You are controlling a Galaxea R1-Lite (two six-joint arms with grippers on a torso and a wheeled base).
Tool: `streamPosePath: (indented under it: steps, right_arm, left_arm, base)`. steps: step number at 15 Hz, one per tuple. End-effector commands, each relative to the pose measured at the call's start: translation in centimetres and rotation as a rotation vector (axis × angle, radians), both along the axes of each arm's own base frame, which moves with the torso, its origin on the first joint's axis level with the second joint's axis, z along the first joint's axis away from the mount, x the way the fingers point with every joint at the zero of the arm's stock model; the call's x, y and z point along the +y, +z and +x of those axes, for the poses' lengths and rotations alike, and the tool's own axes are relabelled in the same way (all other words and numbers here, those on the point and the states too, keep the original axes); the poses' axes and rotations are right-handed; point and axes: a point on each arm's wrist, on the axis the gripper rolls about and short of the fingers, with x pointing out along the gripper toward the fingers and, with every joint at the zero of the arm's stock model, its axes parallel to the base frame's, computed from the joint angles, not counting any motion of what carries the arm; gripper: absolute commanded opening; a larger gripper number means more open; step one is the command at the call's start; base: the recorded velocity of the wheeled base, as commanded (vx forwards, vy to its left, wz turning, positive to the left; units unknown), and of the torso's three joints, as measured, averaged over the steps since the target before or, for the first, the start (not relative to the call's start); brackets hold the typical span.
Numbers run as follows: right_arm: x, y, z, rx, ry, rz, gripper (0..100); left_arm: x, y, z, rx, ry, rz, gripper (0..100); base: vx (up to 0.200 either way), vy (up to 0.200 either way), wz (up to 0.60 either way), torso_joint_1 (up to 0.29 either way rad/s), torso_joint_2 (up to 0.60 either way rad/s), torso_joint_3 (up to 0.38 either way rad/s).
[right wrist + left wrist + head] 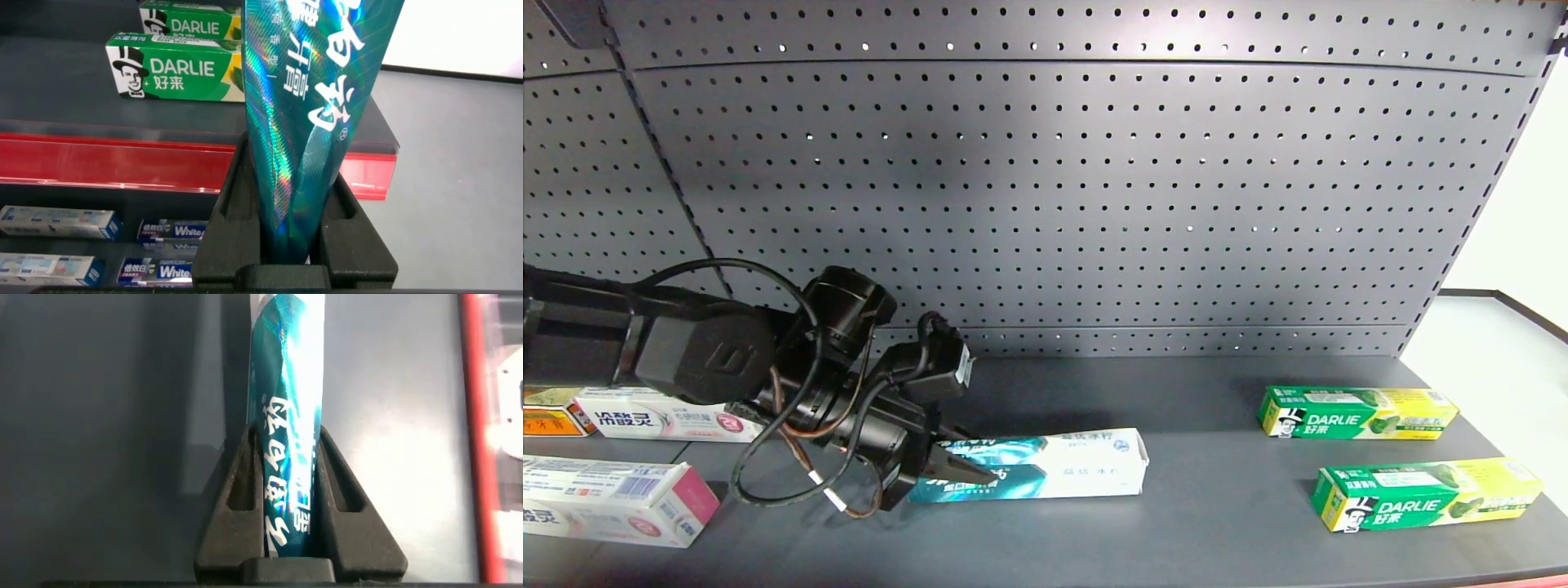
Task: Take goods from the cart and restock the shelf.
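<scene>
Your right claw point(298, 237) pinches a second teal box point(315, 122) by one end, out in front of the red front lip point(122, 159). That dented carton could slip, or catch the lip on its way in. On the shelf point(1176, 523), your left claw point(968, 469) is clamped on the teal-and-white box point(1054, 464), which lies flat mid-shelf. Retreating before the claw spreads fully would likely drag it askew toward the pink box point(613, 498).

Overhead light pools in a pale patch high on the pegboard point(1045, 204), whose rows bow toward its edges from lens distortion, the shelf point(1209, 523) below it lies dimmer under soft shadows, and the area right of it washes out white.
</scene>
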Motion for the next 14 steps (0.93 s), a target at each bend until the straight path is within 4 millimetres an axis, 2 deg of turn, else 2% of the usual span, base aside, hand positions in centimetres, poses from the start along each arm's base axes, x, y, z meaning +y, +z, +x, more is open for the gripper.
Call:
streamPosePath:
  steps: [1,8,14]
  right_arm:
    - [0.0,0.0,0.0,0.001,0.001,0.000,0]
    - [0.0,0.0,0.0,0.001,-0.001,0.000,0]
    - [0.0,0.0,0.0,0.001,0.001,0.000,0]
  left_arm:
    - [0.0,0.7,-1.0,-0.017,-0.010,-0.005,0]
    - [-0.3,0.5,-2.3,-0.006,-0.034,-0.001,0]
    - [-0.4,0.5,-2.7,-0.006,-0.036,-0.002,0]
  base:
    - [0.000,0.000,0.00,0.000,0.00,0.000]
    - [0.000,0.000,0.00,0.000,0.00,0.000]
    - [0.000,0.000,0.00,0.000,0.00,0.000]
